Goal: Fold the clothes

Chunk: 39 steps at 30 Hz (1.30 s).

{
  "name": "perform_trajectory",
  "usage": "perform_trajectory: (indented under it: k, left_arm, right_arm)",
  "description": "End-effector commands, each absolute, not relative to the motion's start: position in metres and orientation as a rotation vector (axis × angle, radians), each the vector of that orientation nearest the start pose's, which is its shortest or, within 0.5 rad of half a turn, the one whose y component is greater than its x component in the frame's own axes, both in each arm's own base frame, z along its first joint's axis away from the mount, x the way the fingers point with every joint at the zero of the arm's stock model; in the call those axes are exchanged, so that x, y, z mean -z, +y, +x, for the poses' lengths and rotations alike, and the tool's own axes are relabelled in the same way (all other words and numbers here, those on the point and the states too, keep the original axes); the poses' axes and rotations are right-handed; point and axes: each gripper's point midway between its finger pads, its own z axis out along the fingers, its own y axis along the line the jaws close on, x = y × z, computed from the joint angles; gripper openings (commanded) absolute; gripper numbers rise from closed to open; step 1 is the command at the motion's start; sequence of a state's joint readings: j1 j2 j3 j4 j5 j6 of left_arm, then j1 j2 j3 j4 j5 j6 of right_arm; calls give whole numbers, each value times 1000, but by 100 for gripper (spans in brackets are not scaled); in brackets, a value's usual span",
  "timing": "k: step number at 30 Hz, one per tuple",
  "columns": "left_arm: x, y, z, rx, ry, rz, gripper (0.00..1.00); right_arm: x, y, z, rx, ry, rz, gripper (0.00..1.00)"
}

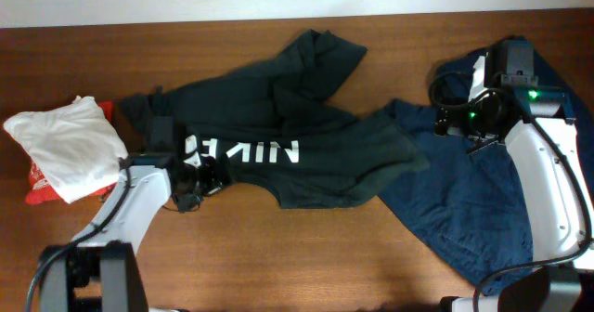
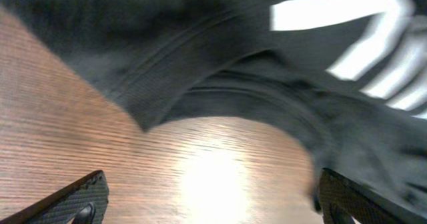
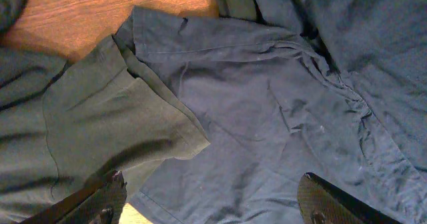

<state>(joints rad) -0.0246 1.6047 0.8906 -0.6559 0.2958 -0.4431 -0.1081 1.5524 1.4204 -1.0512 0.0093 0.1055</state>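
Observation:
A dark green T-shirt with white lettering (image 1: 278, 136) lies crumpled across the middle of the table. A navy blue garment (image 1: 464, 201) lies spread at the right, partly under the green shirt's sleeve (image 3: 87, 117). My left gripper (image 1: 209, 175) is open at the green shirt's lower left edge, its fingers (image 2: 213, 201) just above bare wood beside the shirt's hem (image 2: 220, 71). My right gripper (image 1: 459, 122) is open and empty, its fingers (image 3: 213, 201) hovering over the navy garment (image 3: 267, 97) where it meets the green sleeve.
A white garment (image 1: 65, 145) lies bunched at the left edge on top of something red (image 1: 37, 191). The wooden table (image 1: 278, 256) shows along the front and back left.

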Motion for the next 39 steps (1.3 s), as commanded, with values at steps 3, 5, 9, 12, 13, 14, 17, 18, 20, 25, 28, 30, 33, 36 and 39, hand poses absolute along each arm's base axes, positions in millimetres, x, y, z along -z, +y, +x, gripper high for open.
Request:
perform_trajectory:
  k: [3, 5, 9, 12, 13, 14, 17, 18, 20, 25, 28, 30, 33, 36, 39]
  left_arm:
    - [4, -44, 317, 355, 2880, -659, 99]
    - [12, -44, 325, 359, 2865, -653, 70]
    - [9, -39, 332, 353, 2844, -664, 0]
    - [-19, -6, 309, 229, 2929, -716, 0]
    - [-39, 21, 307, 123, 2904, -764, 0]
    - [-60, 48, 310, 29, 2848, -831, 0]
    - [-127, 106, 331, -54, 2608, -961, 0]
    - [-139, 109, 337, -23, 2571, -966, 4]
    - [-140, 88, 340, 139, 2598, -938, 86]
    - [-128, 28, 312, 246, 2816, -824, 99]
    - [-125, -11, 307, 261, 2896, -659, 99]
    - [-113, -41, 301, 270, 2944, -522, 99]
    - [-89, -73, 294, 289, 2967, -362, 94]
    - [-60, -115, 276, 445, 2989, -156, 79]
    - [-43, -129, 252, 516, 3046, -99, 86]
  right_arm:
    - [-179, -42, 357, 10, 2732, 312, 86]
    - [-179, -42, 356, 11, 2735, 313, 86]
    - [-179, -42, 355, 14, 2737, 313, 86]
    - [-177, -46, 355, 48, 2742, 322, 86]
    - [-174, -50, 355, 75, 2749, 329, 87]
    - [-171, -51, 355, 85, 2759, 331, 87]
    - [-158, -51, 358, 85, 2796, 334, 88]
    - [-154, -51, 358, 85, 2807, 334, 88]
    - [-148, -51, 359, 84, 2825, 335, 88]
    - [-133, -38, 361, -25, 2870, 322, 18]
    - [-114, -15, 362, -207, 2938, 230, 4]
    - [-102, 0, 359, -344, 2980, 152, 4]
    - [-91, 17, 357, -497, 3004, 63, 5]
    - [-77, 26, 354, -560, 3041, 35, 7]
    - [-65, 32, 354, -570, 3075, 17, 11]
